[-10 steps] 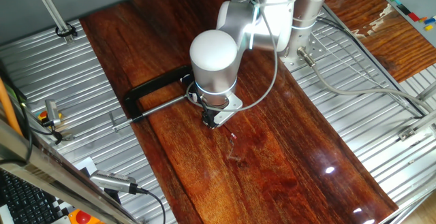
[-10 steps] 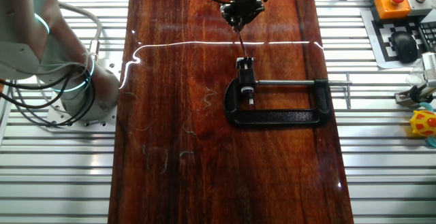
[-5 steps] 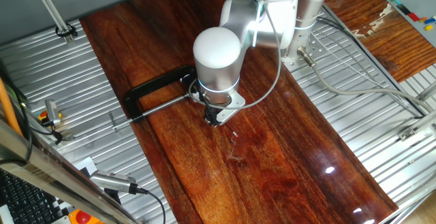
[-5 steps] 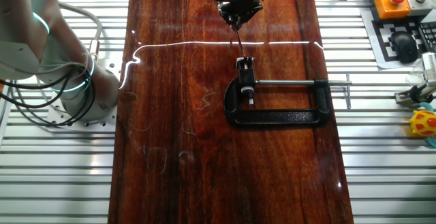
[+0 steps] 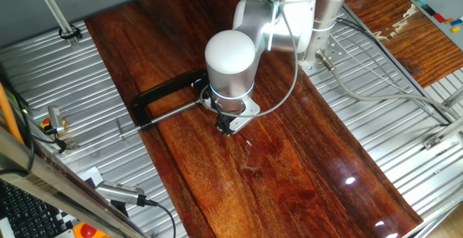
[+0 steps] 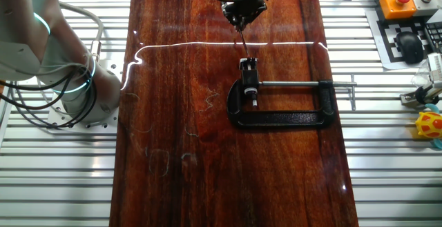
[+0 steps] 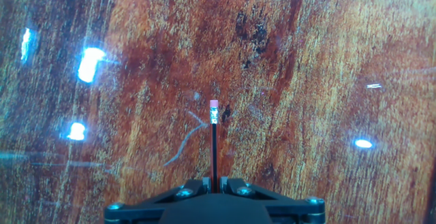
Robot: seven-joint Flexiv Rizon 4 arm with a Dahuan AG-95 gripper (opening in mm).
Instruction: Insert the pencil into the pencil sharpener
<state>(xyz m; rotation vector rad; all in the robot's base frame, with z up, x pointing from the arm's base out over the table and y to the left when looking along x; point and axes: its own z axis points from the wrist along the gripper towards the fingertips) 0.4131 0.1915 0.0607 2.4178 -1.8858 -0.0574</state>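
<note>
Dark red wood forms the table [image 6: 173, 116], a long glossy plank set among ribbed metal flooring. On it lies a black clamp [image 6: 283, 103], the landmark here, with its steel rod running off to one side. The arm [image 5: 230, 61] hangs above the plank just beside the clamp; in one fixed view its white round joint hides the clamp's jaw end partly.

The other fixed view shows what that one cannot: the clamp pinches a tiny white sharpener [image 6: 248, 64] at its jaw end, likely to hold it still against a push. Just beyond that end, the gripper [image 6: 243, 21] holds a thin dark pencil [image 6: 244, 42] slanting down toward the sharpener; whether its tip has entered is too small to tell.

The hand view alone shows the grip: both fingers [image 7: 184, 193] pressed together on the pencil [image 7: 214, 149], which sticks straight out along them, pink eraser end forward, bare wood beyond. Clamp and sharpener are absent from this view.
</note>
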